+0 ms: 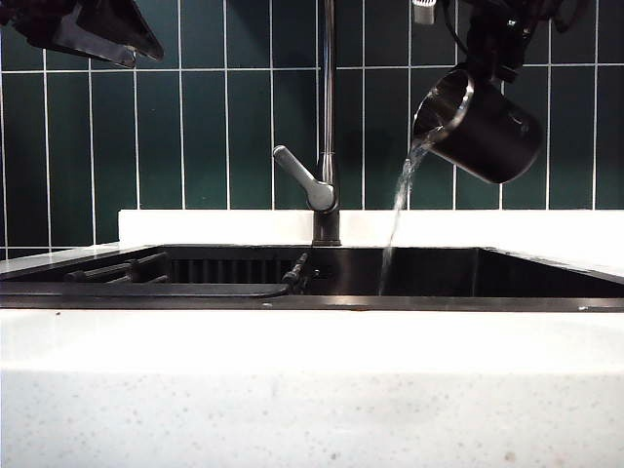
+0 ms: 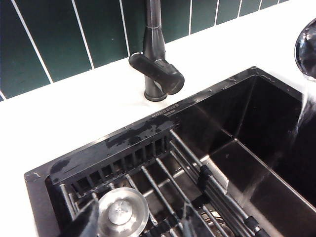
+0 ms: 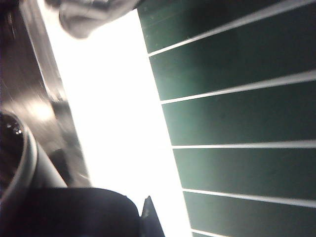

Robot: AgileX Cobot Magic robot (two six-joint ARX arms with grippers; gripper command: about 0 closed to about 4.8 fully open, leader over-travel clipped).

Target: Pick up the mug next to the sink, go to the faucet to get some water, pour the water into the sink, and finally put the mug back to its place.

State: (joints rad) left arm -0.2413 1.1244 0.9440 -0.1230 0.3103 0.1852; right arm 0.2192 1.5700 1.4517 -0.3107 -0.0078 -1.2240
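My right claw [image 1: 497, 54], clamped on the mug [image 1: 480, 122], tips it high above the sink [image 1: 546, 273], right of the faucet [image 1: 328, 117]. Water [image 1: 402, 190] streams from its rim into the basin. My left claw [image 1: 83, 29] hangs half open and empty, high above the sink's other end.

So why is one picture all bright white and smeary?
Right wrist view: the counter glares pure white, and the mug and sink edge smear with motion blur. Exterior view: sharp, the water glinting. Left wrist view: clear, wet sink rim shining.

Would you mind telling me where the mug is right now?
In the exterior view the mug hangs tilted at upper right, held by the right end effector, right of the faucet, pouring water into the sink.
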